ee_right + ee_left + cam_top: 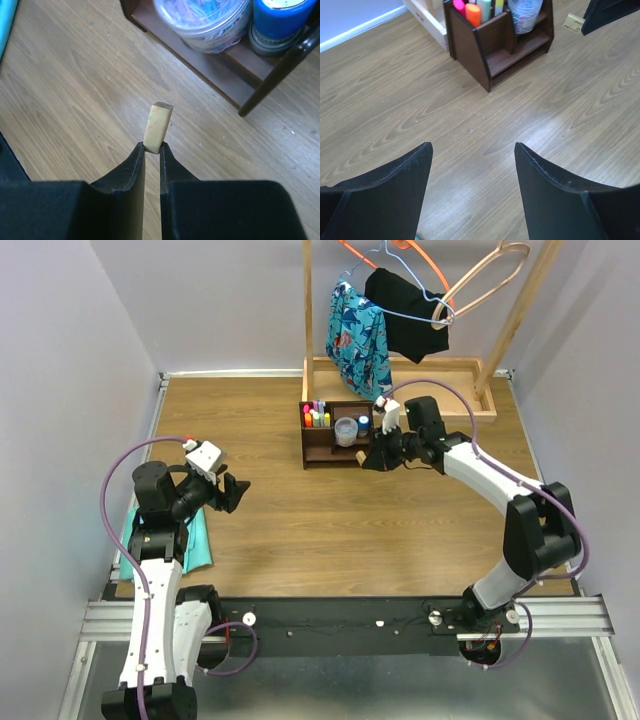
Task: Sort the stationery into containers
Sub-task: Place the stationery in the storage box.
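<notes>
Right claw [151, 148]: clamped on eraser [158, 125] — grips its lower end
Eraser: upright in the jaws, just beside organizer [322, 448], near tub [200, 22]
Left claw [472, 146]: spread wide, nothing held — over table [395, 100]

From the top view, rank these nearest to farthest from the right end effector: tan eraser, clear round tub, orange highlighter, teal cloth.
1. Small tan block eraser: pinched in the right end effector.
2. Small clear round plastic tub: in the dark brown wooden organizer, just left.
3. Stubby orange highlighter: organizer's far-left compartment.
4. Teal folded cloth: at the far left.
</notes>
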Controlling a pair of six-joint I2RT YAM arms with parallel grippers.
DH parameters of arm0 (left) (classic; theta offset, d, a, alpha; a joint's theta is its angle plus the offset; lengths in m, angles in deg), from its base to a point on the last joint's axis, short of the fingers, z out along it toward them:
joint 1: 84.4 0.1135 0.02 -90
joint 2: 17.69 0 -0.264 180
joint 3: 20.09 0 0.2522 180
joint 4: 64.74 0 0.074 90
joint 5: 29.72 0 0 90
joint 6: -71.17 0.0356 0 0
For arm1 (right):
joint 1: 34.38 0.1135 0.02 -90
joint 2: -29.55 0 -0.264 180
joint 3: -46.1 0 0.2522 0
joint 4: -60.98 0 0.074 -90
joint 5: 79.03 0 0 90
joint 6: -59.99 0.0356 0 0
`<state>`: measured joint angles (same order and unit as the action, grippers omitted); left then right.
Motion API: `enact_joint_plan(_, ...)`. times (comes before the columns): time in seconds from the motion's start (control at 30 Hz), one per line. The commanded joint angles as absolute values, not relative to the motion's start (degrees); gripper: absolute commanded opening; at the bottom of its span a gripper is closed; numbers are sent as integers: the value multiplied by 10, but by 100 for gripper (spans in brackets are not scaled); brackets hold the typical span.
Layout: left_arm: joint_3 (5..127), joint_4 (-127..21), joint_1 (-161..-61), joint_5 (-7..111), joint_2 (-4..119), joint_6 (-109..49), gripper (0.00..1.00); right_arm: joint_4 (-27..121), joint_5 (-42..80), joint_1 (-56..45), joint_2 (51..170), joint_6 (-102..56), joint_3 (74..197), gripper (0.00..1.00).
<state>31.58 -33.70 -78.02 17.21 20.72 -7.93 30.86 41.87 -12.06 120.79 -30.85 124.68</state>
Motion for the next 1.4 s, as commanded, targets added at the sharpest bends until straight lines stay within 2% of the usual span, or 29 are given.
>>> enact_joint_plan(0.0, 316, -349, -764, 188, 217, -82, 76, 344, 425, -116, 1254, -244, 1281, 11)
enact_joint_plan(0.67, 294, -344, -752, 193, 194, -77, 75, 367, 307, -116, 1322, -205, 1297, 11)
enact_joint_plan(1.37, 276, -368, -751, 197, 202, -85, 76, 389, 253, -110, 1388, -198, 1352, 11)
